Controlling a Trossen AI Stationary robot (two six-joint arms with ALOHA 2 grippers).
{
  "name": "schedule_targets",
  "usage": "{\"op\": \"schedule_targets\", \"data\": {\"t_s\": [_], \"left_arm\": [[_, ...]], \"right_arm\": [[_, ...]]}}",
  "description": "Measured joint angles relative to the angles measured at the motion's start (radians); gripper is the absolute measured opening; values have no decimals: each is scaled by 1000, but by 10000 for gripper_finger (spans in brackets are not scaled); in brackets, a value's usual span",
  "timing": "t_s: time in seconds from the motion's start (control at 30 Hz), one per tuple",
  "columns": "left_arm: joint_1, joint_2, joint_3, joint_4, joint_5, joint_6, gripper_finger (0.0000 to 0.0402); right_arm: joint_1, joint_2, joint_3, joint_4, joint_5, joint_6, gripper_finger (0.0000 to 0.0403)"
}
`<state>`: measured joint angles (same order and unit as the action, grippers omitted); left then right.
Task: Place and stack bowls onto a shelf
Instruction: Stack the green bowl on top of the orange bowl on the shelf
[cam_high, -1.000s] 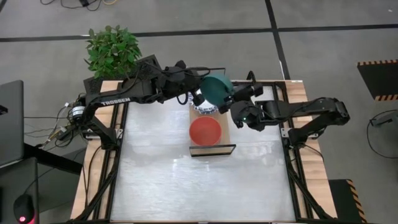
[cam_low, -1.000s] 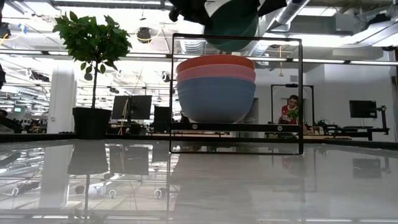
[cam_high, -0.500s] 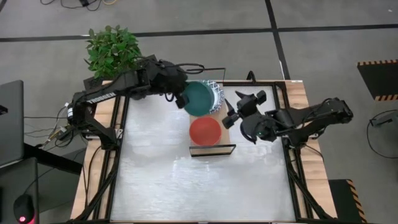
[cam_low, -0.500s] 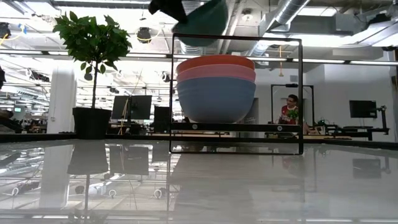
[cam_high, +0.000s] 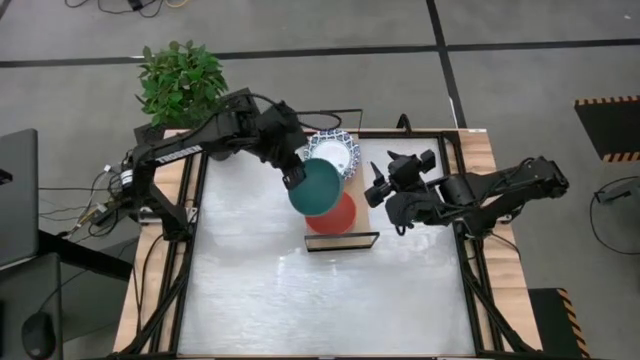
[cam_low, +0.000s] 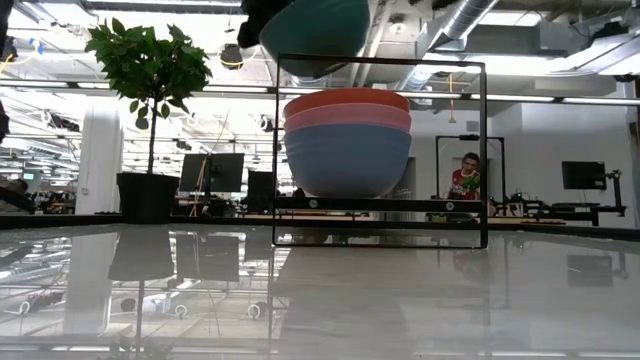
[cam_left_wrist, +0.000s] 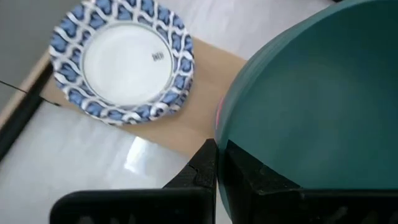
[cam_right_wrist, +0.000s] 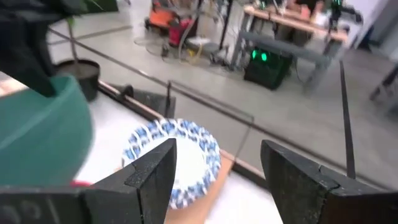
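One green bowl (cam_high: 316, 187) above stack (cam_low: 347, 142).

Two dark jointed arms, left arm (cam_high: 190, 145) showing white TROSSEN lettering, thin black cable looping above it, right pincer (cam_right_wrist: 214, 180) showing blocky dark fingers

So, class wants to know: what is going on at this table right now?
The left gripper holds the dark green bowl by its rim, above the red, pink and blue stack on the shelf. The patterned white plates sit at the shelf's far end. The right gripper waits open beside the shelf.
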<state>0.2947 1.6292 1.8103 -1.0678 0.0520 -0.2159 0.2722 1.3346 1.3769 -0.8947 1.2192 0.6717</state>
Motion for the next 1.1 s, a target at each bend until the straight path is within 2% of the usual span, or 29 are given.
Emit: {"op": "schedule_targets", "data": {"t_s": [0.2,0.4,0.77,1.1], "left_arm": [[22,27,0,-8,40,-37,1],[16,27,0,40,20,-90,1],[-14,88,1,43,19,-213,1],[-17,97,1,12,-2,-419,0]], "right_arm": [[0,5,0,-258,-27,282,259],[0,8,0,-435,-36,489,259],[-7,15,-26,-451,-80,510,260],[-6,14,-26,-495,-97,509,260]]}}
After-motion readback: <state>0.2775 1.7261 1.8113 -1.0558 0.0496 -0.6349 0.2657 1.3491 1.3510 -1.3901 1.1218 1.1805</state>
